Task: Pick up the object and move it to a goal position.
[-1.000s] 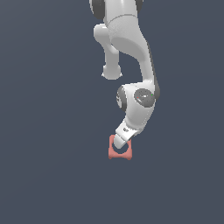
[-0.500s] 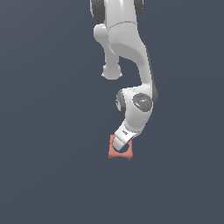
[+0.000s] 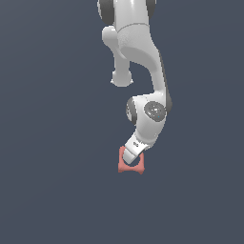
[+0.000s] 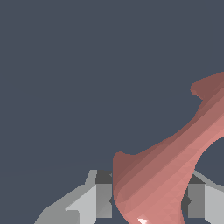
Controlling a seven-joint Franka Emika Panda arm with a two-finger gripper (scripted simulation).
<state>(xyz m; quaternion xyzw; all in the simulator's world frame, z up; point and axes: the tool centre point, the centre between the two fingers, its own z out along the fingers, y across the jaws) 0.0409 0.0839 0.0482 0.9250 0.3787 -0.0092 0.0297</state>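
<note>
White Panda arm (image 3: pixel 143 71) comes down from the top of the exterior view, elbow bent, wrist angled toward the exterior view's left and low. The hand (image 3: pixel 130 159) sits right on the salmon-pink block (image 3: pixel 127 167), covering its upper middle part in that view. The block shows below and around the hand tip: squarish, flared corners, concave sides; two lower corners and the upper-left corner are visible, the rest is hidden behind the hand.

Wrist view: the block (image 4: pixel 166 166) fills the space between the two grey fingers (image 4: pixel 94 199), one finger on each side of it. The pink body runs diagonally across the frame, one flared corner sticking out far from the hand, a curved edge of the round hole showing on one side. The fingers look pressed against, or at least right at, the block's sides, so the hand is gripping the block, with the jaws narrowed to the block's width.

Background is flat dark slate-blue (image 3: pixel 47 190) everywhere in both views; no shadow or edge shows, so I cannot tell whether the block rests on the surface or is lifted off it. The block sits a little below centre of the exterior view, directly under the arm's wrist joint (image 3: pixel 155 110).
</note>
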